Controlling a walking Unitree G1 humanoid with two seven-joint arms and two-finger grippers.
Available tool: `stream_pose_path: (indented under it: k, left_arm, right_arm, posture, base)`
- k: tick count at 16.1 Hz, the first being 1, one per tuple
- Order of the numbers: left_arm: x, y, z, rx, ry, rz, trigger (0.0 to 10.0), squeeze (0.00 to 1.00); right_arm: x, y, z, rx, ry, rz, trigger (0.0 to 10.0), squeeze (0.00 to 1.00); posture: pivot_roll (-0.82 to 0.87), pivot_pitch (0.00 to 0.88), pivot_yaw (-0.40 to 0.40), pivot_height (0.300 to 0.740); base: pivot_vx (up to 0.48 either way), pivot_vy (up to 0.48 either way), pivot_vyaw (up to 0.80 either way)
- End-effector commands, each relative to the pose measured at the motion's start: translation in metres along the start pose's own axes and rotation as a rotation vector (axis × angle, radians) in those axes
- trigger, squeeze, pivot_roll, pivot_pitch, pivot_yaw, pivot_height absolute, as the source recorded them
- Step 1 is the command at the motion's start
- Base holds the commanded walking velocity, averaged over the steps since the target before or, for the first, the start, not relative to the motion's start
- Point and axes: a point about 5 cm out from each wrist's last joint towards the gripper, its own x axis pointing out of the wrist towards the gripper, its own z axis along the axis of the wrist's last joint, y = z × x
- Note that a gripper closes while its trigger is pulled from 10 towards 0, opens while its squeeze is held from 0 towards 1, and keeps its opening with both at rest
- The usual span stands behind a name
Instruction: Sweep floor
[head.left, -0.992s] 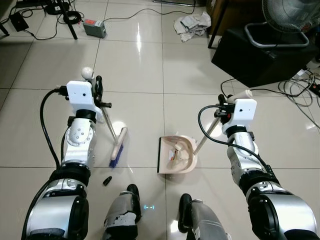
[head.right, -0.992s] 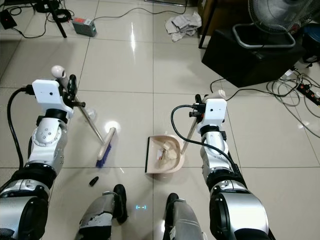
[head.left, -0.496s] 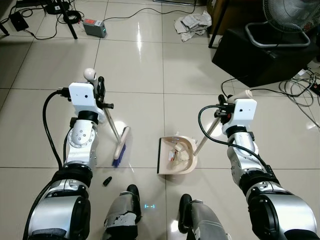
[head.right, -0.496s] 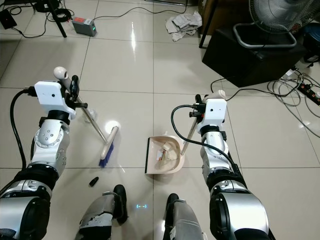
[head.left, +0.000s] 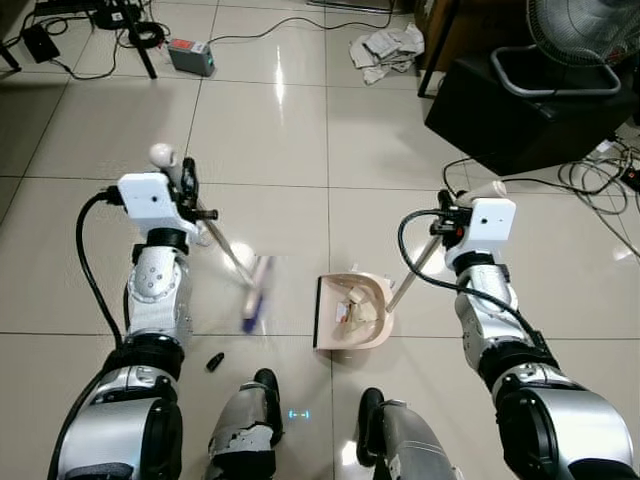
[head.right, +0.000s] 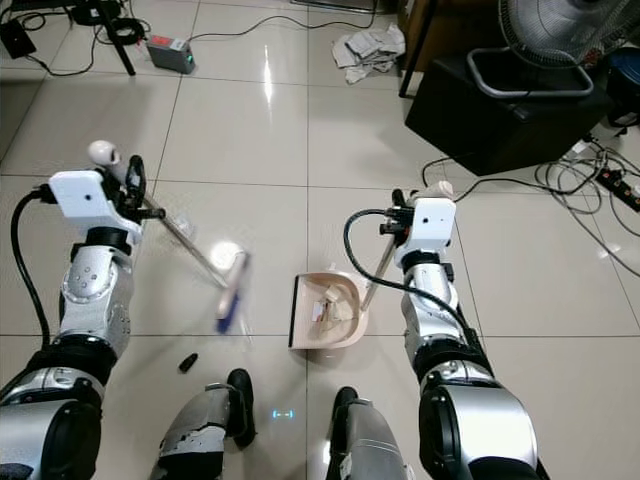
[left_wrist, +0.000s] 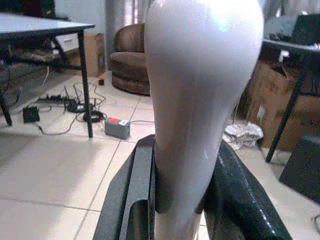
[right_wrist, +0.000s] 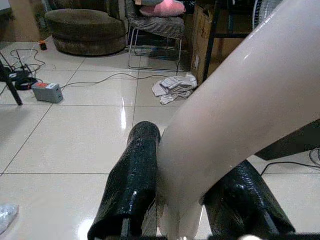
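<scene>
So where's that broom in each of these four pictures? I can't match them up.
Left eye view: the broom slants across the floor at centre left, its handle top in the left gripper.
Right eye view: the same, left of the dustpan.
Left wrist view: its pale handle tip stands between the fingers.
Right wrist view: not in it; that handle is the dustpan's.
Shared landmark: the crumpled newspaper.

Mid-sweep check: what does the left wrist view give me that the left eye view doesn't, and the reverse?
The left wrist view alone shows the black fingers clamped on the broom handle, plus a brown armchair behind. The left eye view alone shows the blurred broom head, the dustpan holding debris, the right gripper on its handle, and a small black object on the floor. Both share the grey box and crumpled paper.
</scene>
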Motion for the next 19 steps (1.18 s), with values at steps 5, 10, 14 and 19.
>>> stream_pose_path:
  k: [5,10,14,19]
  left_arm:
    - [-0.001,-0.012,0.000,-0.105,-0.005,-0.032,10.0,0.00]
    - [0.002,-0.018,0.001,-0.283,0.003,0.026,10.0,0.00]
    - [0.011,-0.025,0.009,-0.410,-0.004,0.048,10.0,0.00]
    - [0.017,-0.021,0.027,-0.199,-0.082,-0.061,10.0,0.00]
  right_arm:
    - [-0.005,-0.004,-0.008,0.005,0.037,-0.017,10.0,0.00]
    - [-0.004,-0.005,-0.007,0.002,0.040,-0.024,10.0,0.00]
    - [-0.001,-0.005,-0.004,0.003,0.035,-0.028,10.0,0.00]
    - [-0.001,-0.008,-0.003,-0.002,0.032,-0.033,10.0,0.00]
  posture:
    - [0.10,0.261,-0.022,0.740]
    - [0.09,0.263,-0.017,0.740]
    - [0.09,0.251,-0.017,0.740]
    - [0.09,0.243,-0.017,0.740]
  base:
    - [0.000,0.000,0.00]
    - [0.000,0.000,0.00]
    - [0.000,0.000,0.00]
    - [0.000,0.000,0.00]
